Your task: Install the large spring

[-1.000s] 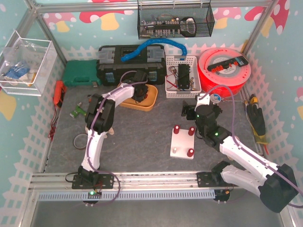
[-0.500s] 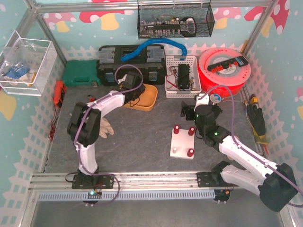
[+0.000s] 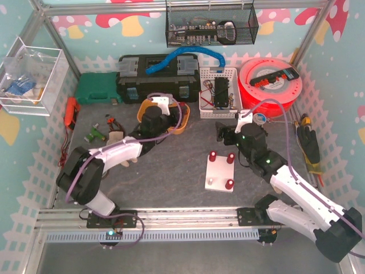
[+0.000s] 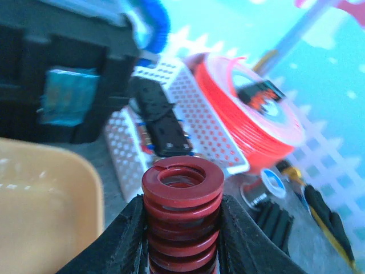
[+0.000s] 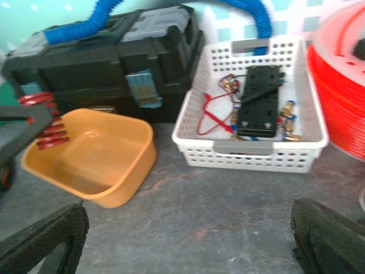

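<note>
1. From above, the left gripper (image 3: pixel 155 114) sits at the orange tub (image 3: pixel 185 121), left of the peg board (image 3: pixel 218 174).
2. Left wrist: its fingers (image 4: pixel 125 240) squeeze the big red spring (image 4: pixel 181 214), standing up.
3. Right wrist: the right gripper (image 5: pixel 188 245) is wide open.

black toolbox (image 5: pixel 102 54) at the back — white basket (image 5: pixel 251 155) beside it, red spool (image 3: pixel 288 94) further right.
</note>
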Robot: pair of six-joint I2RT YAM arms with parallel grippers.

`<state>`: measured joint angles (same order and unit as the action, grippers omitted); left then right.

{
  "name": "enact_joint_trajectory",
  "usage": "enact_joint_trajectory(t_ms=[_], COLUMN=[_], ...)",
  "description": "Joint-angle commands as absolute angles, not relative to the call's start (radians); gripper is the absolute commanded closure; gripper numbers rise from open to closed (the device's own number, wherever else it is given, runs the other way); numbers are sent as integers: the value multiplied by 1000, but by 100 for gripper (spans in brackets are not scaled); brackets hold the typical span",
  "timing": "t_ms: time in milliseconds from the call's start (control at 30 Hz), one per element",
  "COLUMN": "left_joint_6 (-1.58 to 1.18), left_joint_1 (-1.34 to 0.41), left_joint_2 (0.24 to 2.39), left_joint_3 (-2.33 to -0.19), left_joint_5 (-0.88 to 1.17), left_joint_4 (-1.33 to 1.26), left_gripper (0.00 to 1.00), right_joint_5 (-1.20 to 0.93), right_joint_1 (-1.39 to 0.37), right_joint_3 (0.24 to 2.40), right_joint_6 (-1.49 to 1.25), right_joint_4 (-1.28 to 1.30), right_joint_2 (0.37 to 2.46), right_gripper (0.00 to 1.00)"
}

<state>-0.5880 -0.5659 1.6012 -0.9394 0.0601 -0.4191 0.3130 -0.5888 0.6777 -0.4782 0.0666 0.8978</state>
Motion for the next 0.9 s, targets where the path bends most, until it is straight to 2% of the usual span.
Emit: enact_joint_trajectory(t_ms=[0,267,467,633,867], left_joint_6=[-301,-33,134,206,266], left_joint_1=[-616,-706,-833,-932,-987], left_joint_2=[1539,1467,1422,1412,1404], left_joint_3=[-849,-619,-468,-366,-274], left_joint_5=[146,152,51,-84,-150], left_joint_4=[-678,-889,-1027,-1148,-1284], left_gripper=[85,86,87,91,91], right_joint_5=[144,-72,-202,-169,-53], right_joint_1=[-584,-585,-600,-661,-811], right_joint_3=[744,846,906,943,1036], right_joint_6=[-502,-525,-514,-516,-506], right_joint_4=[158,244,288,332,460], right_joint_2=[881,917,977,1022,1117], right_gripper=[5,22,34,42,43])
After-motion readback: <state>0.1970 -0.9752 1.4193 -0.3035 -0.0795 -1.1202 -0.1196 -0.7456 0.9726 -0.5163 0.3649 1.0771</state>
